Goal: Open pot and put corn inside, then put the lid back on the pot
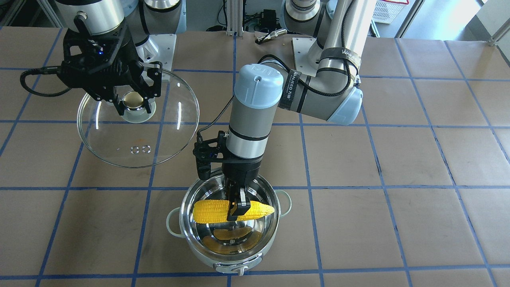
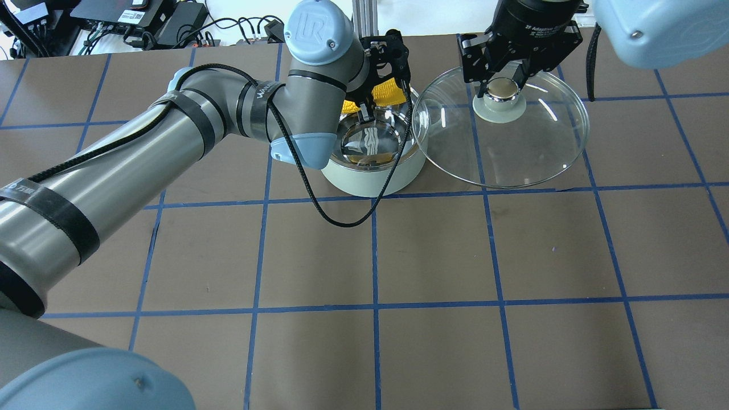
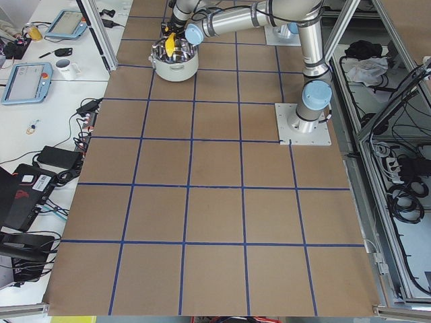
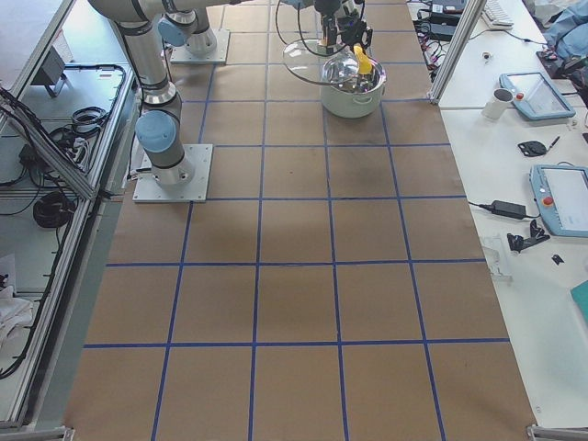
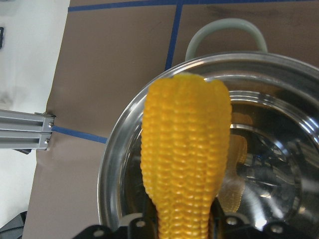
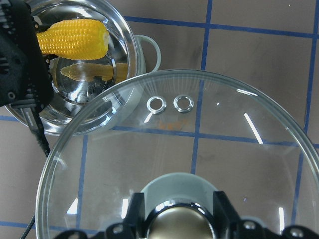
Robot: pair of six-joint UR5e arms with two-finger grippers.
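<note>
The mint-green pot (image 1: 223, 255) stands open on the table, its steel inside bare. My left gripper (image 1: 238, 210) is shut on the yellow corn (image 1: 211, 211) and holds it level over the pot's mouth, above the bottom. The corn also shows in the left wrist view (image 5: 185, 154), in the overhead view (image 2: 383, 91) and in the right wrist view (image 6: 75, 37). My right gripper (image 1: 133, 104) is shut on the knob of the glass lid (image 1: 171, 119) and holds it in the air beside the pot. The lid also shows in the overhead view (image 2: 512, 154) and the right wrist view (image 6: 224, 164).
The table is covered in brown paper (image 1: 398, 159) with a blue tape grid. The arm base plates (image 1: 306, 52) sit at the far edge. In the side views, side tables with tablets (image 4: 560, 197) and a mug (image 4: 501, 101) stand beyond the table's edge.
</note>
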